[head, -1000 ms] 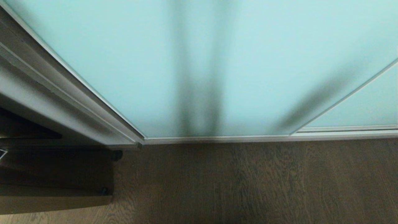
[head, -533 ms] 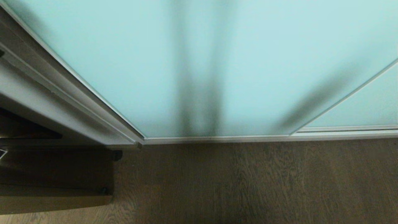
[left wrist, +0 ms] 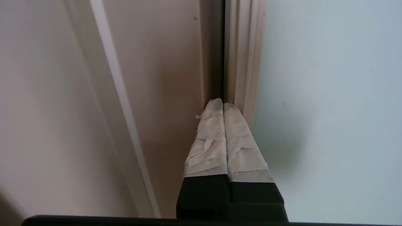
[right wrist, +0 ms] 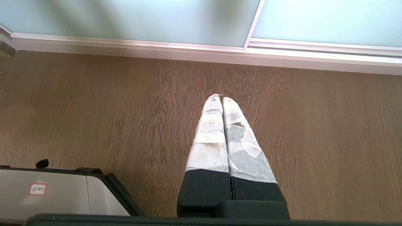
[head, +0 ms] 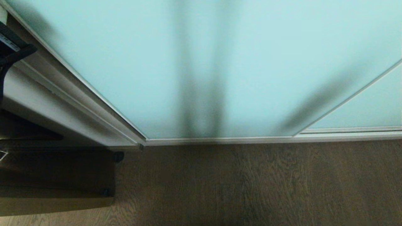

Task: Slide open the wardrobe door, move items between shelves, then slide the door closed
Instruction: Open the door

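Door: the door [head: 220, 62] was fully shut, its frosted panel filling most of the head view, frame edge [left wrist: 243, 56] hard against the side post [left wrist: 163, 69].
Left fingers: my left gripper [left wrist: 223, 103] was clenched on nothing, taped tips pressed together and set at the dark seam between post and door frame; I judged them held narrow so as to wedge into that seam and push the door sideways.
Right fingers: my right gripper [right wrist: 222, 98] was also clenched and empty, hanging over the floor [right wrist: 298, 131], parked well short of the door track [right wrist: 201, 51].
Items, shelves: hidden behind the door; none seen in any view.
Stage: opening not yet begun, as I read it.
Head view only: the whole door down to the bottom rail, and just a dark bit of my left arm [head: 11, 51] at the upper left edge.
Left wrist only: the tips at the seam; whether they truly touched the frame I could not tell.
Right wrist only: my base corner [right wrist: 56, 194].
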